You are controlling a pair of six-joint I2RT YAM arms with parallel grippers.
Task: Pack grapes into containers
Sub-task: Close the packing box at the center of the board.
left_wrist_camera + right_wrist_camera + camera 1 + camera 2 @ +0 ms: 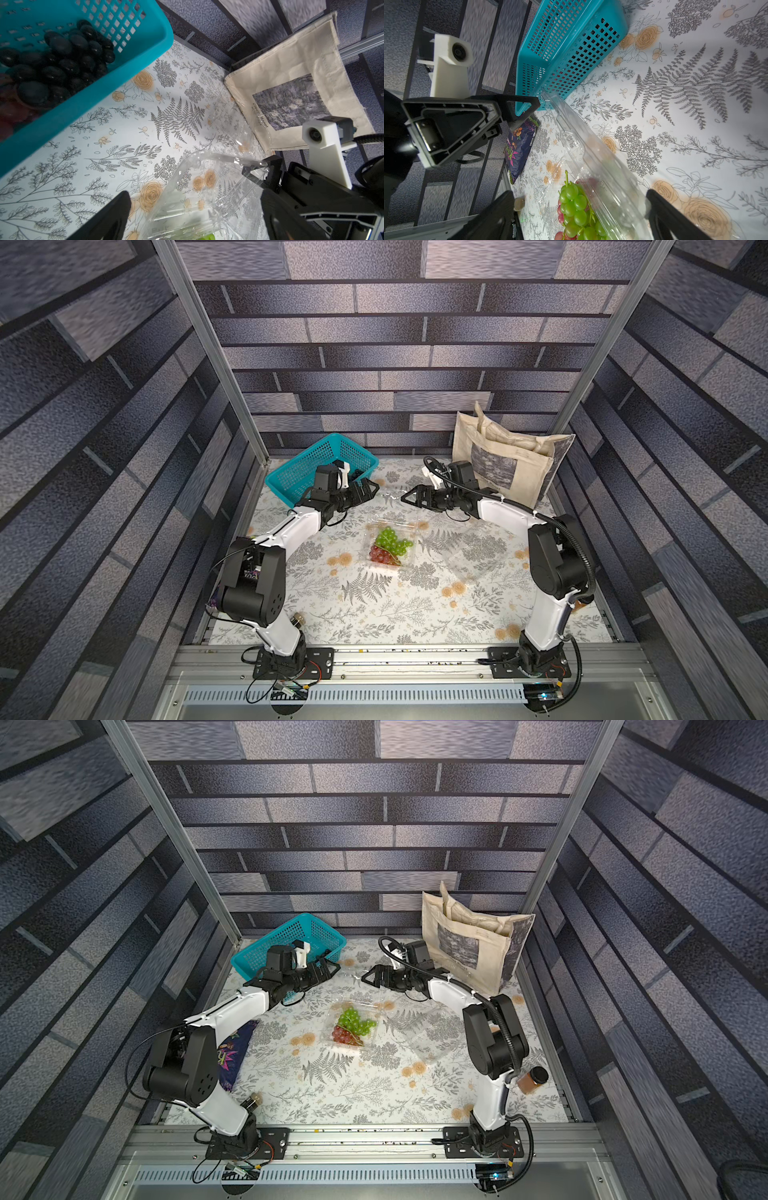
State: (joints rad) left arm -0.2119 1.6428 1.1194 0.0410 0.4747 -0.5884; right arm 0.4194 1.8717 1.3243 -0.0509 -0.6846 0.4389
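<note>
both grippers stand spread wide over the far middle of the floral cloth [374, 614]. the left gripper [371, 490] and right gripper [409, 498] are nearly tip to tip, with the raised lid edge of the open clamshell container [409, 531] between them; contact is unclear. green grapes [390, 541] and red grapes [380, 556] lie inside. black grapes [62, 56] sit in the teal basket [291, 481] at the far left edge. a second clear container [469, 558] lies near the right arm. open cloth runs to the near rail.

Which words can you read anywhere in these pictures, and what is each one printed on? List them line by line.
"Claude Monet": on the tote bag, beside its printed picture.
Smaller line under that name: too small to read.
Pink lettering on the purple snack packet: too blurred to read.
No other text shows.
</note>
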